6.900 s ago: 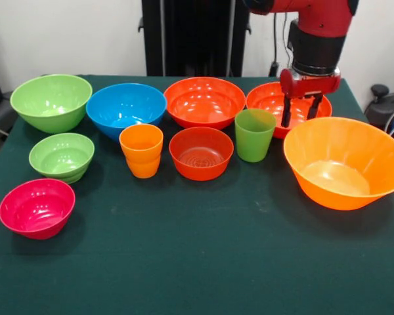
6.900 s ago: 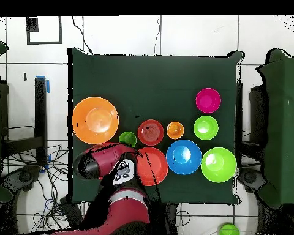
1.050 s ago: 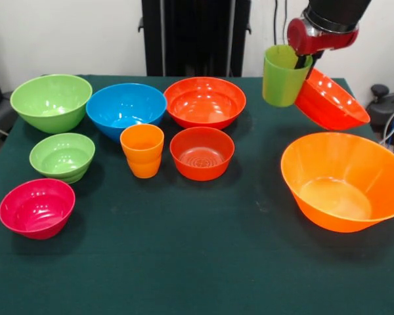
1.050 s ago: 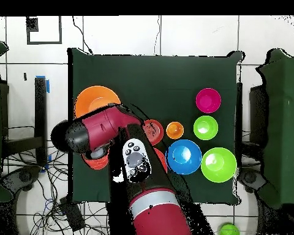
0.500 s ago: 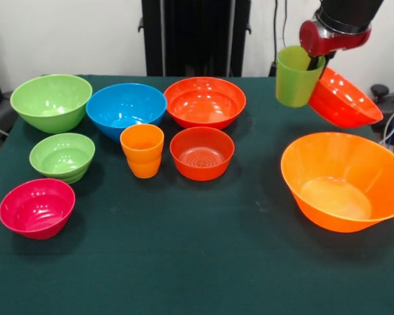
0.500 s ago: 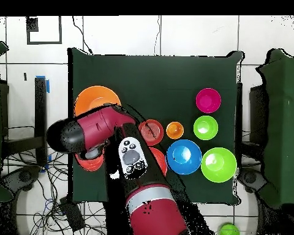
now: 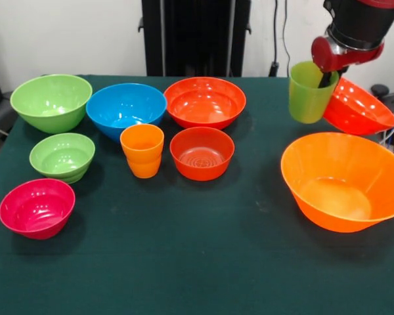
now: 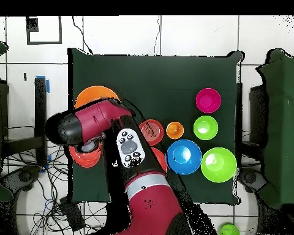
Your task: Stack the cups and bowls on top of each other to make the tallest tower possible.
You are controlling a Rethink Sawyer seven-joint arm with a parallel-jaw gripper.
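My tool (image 7: 326,77) grips a green cup (image 7: 308,92) and red-orange bowl (image 7: 358,107) together; below it, the largest orange bowl (image 7: 345,177) sits empty, nothing stacked.

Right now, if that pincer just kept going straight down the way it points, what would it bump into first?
Probably the largest orange bowl. The pincer hangs above its far rim, carrying a green cup and a tilted red-orange bowl, so those would likely touch first. Depth is hard to judge.
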